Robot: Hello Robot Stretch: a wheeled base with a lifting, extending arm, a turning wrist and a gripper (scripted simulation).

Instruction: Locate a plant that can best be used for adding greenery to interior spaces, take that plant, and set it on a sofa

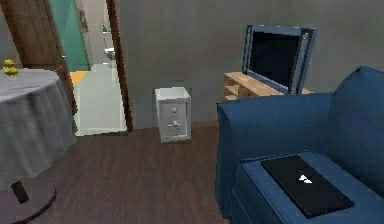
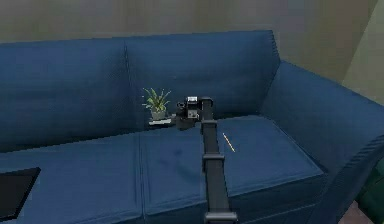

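The plant (image 2: 156, 103), one small spray of green leaves in a little pot, was on the far part of the blue sofa (image 2: 80, 90) seat, where the seat met the backrest. Just right of it was the hand (image 2: 181, 117), its dark body level with the pot and its fingers toward the plant; with the plant on the seat right beside it, I could not tell whether the hand held anything or touched the pot. The arm (image 2: 213, 170), one dark square bar, rose from the near edge over the seat, with two small white squares (image 2: 191, 101) at its far end. Right of the arm lay one thin tan stick (image 2: 229, 141) on the seat, and at the near left one dark flat slab (image 2: 14, 186). In the forward view the sofa (image 1: 270, 125) carried that slab (image 1: 305, 182) at the right, with one television (image 1: 276, 58) on a wooden stand (image 1: 243, 87) beyond it. One small grey safe (image 1: 172, 113) stood against the far wall, right of one open doorway (image 1: 95, 70). At the left, one round table (image 1: 30, 120) under a grey cloth carried one small yellow-green thing (image 1: 10, 68).
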